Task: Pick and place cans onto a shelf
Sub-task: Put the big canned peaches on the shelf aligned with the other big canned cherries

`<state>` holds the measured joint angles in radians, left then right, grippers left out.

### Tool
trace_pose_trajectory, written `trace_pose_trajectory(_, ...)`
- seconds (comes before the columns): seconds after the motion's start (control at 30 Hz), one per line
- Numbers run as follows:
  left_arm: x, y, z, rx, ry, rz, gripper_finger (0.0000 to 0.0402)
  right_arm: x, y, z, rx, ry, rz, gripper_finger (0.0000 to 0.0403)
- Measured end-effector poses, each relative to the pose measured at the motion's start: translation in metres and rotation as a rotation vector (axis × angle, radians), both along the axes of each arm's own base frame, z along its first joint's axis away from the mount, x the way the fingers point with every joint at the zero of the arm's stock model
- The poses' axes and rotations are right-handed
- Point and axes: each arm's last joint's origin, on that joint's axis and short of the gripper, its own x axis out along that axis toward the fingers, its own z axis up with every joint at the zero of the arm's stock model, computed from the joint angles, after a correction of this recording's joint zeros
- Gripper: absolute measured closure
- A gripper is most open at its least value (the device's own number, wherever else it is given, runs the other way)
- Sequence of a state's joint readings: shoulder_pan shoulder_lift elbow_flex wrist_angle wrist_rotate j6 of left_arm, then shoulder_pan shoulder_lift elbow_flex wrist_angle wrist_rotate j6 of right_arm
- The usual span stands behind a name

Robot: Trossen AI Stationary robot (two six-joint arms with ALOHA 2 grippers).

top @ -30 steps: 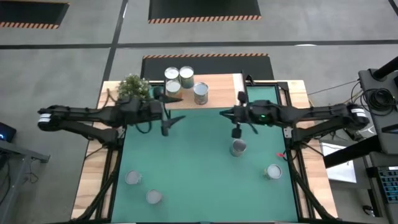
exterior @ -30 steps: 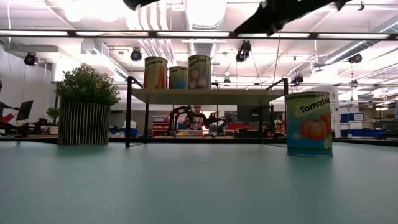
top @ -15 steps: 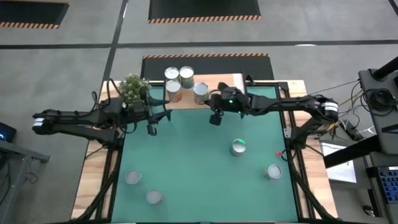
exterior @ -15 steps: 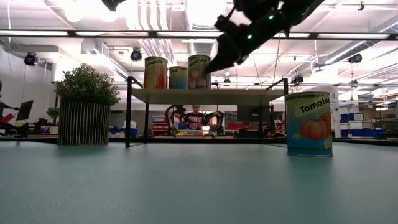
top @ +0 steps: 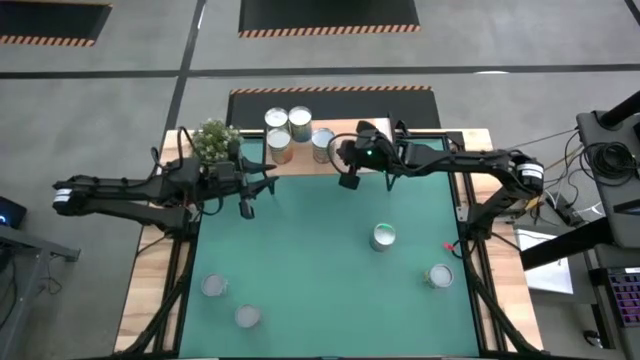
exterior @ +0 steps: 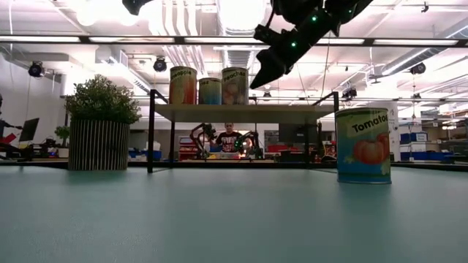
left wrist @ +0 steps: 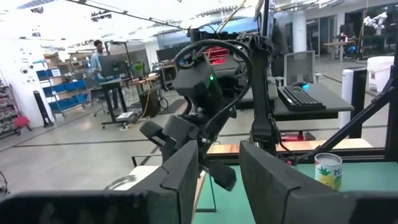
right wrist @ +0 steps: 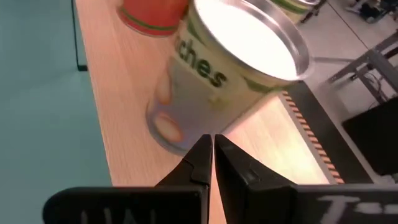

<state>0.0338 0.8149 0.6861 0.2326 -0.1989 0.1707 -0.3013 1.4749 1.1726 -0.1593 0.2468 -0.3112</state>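
Several cans stand on the light-wood shelf (top: 355,133) at the table's far edge, seen in the low view as a row on the shelf (exterior: 241,112). The rightmost is a peaches can (right wrist: 211,74), also the peaches can (top: 322,140). My right gripper (right wrist: 209,142) is shut and slants down at this can's side from the table's right; it shows as my right gripper (exterior: 258,80) beside the row. My left gripper (left wrist: 219,174) is open with nothing between its fingers, and hangs level above the table's far left, near the plant. My right gripper's shut fingertips (right wrist: 202,149) stand at the lower side wall (right wrist: 177,134) of the peaches can, coming slantwise from above and from the table's right. The can stands upright on the shelf. Whether the tips touch it, I cannot tell.
Several more cans stand on the green table top: one (top: 383,236) in the middle, one (top: 439,276) near right, two at the near left (top: 214,287). A potted plant (top: 215,140) stands left of the shelf.
My right gripper has swung from above the middle can toward the table's far left, up to the shelf's rightmost can, tipping downward and staying shut. My left gripper has drawn back toward the table's left edge, and its fingers have come closer together.
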Motion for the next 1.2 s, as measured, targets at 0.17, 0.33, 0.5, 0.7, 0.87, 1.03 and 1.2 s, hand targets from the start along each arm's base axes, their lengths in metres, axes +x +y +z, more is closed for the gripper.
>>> trace_pose_trajectory(0.17,0.002,0.000,-0.001,0.000,0.009,0.000,0.0302,-0.008,-0.007,0.003,0.022,-0.015,-0.039,0.0394)
trace_pose_trajectory(0.33,0.002,0.000,-0.001,0.000,0.008,0.000,0.0302,-0.004,-0.022,-0.002,0.029,-0.064,-0.067,0.0394)
trace_pose_trajectory(0.5,0.002,0.000,-0.001,-0.001,0.009,0.000,0.0302,0.007,-0.026,-0.014,0.087,-0.084,0.020,0.0394)
trace_pose_trajectory(0.7,0.002,0.000,-0.001,-0.001,0.011,0.000,0.0302,0.018,-0.028,-0.019,0.097,-0.093,0.033,0.0394)
trace_pose_trajectory(0.87,0.002,0.000,-0.002,-0.001,0.012,0.000,0.0302,0.019,-0.029,-0.018,0.092,-0.111,0.033,0.0394)
trace_pose_trajectory(1.03,0.002,0.000,-0.002,-0.001,0.011,0.000,0.0302,0.023,-0.029,-0.018,0.096,-0.152,0.075,0.0394)
trace_pose_trajectory(1.2,0.002,0.000,-0.001,-0.007,0.009,0.000,0.0302,0.021,-0.028,-0.021,0.119,-0.107,0.073,0.0394)
